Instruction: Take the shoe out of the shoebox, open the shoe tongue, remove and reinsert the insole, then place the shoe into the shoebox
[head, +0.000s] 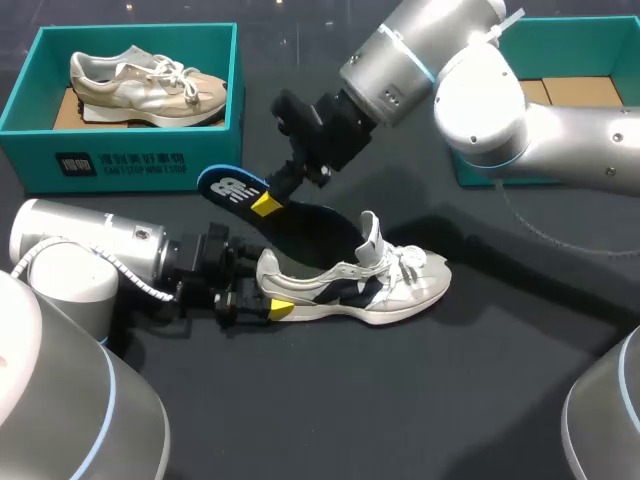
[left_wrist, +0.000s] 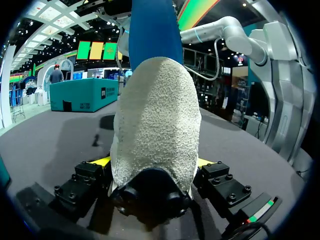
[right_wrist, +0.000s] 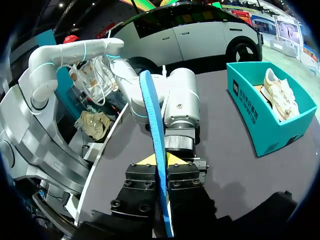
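Dark tabletop (head: 400, 400). At the far left corner sits a teal shoebox (head: 130, 150) with a beige shoe (head: 145, 88) lying inside. A second shoebox (head: 580, 50) is at the far right, partly hidden by the right arm (head: 520, 120), which crosses over from that side toward the middle. Both boxes are well apart from the work area.

The white and navy shoe (head: 370, 285) is on the tabletop in the middle, sole down, toe pointing right. Its tongue (head: 370, 235) is pulled up. The left gripper (head: 268, 298) comes in low from the left and is clamped on the shoe's heel. In the left wrist view the heel (left_wrist: 155, 125) fills the space between the fingers, with a yellow tip pressed to each side.

The blue insole (head: 310, 220) slants above the shoe, heel end raised to the left, front end down at the shoe's opening just behind the tongue. How far in it goes can't be seen. The right gripper (head: 268, 202) pinches the insole near its raised end. In the right wrist view the insole (right_wrist: 152, 115) stands edge-on between the two tips, both touching it, with the left arm (right_wrist: 180, 105) just beyond.
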